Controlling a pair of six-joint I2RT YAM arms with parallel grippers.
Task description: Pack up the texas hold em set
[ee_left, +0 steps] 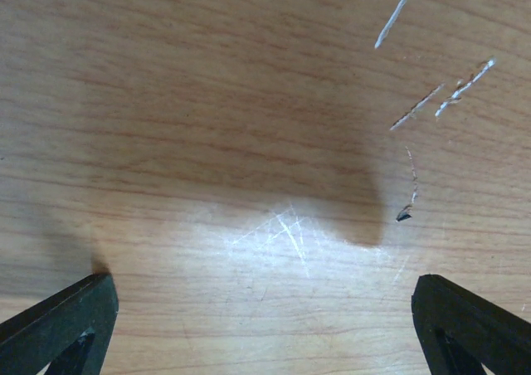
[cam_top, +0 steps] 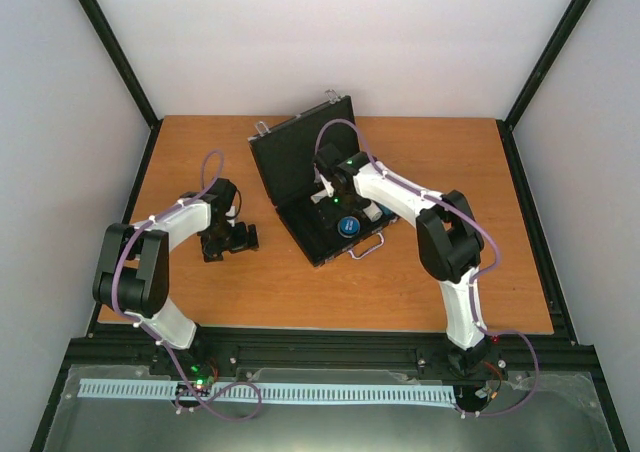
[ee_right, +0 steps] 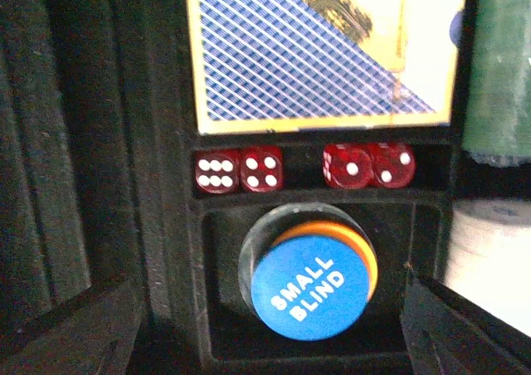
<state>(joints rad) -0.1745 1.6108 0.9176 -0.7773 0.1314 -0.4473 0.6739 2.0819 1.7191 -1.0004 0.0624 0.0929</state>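
The black briefcase point(cam_top: 296, 167) lies open at the table's middle, lid raised at the back left, silver handle at the front. My right gripper point(cam_top: 340, 207) hovers open over its tray, empty. In the right wrist view a blue disc marked SMALL BLIND point(ee_right: 309, 288) lies on an orange disc point(ee_right: 365, 255) and a clear disc point(ee_right: 253, 255) in a square pocket, between my fingers point(ee_right: 465, 329). Several red dice point(ee_right: 241, 170) sit in a slot above it, then the blue-white card box point(ee_right: 315, 51). Green chips point(ee_right: 498, 76) and white chips point(ee_right: 489, 250) show at right. My left gripper point(cam_top: 243, 237) rests open and empty on the wood.
The left wrist view shows only scratched wooden tabletop point(ee_left: 282, 226) between its fingertips point(ee_left: 66, 317). Black frame posts stand at the table's back corners and a black rail point(cam_top: 330, 347) runs along the near edge.
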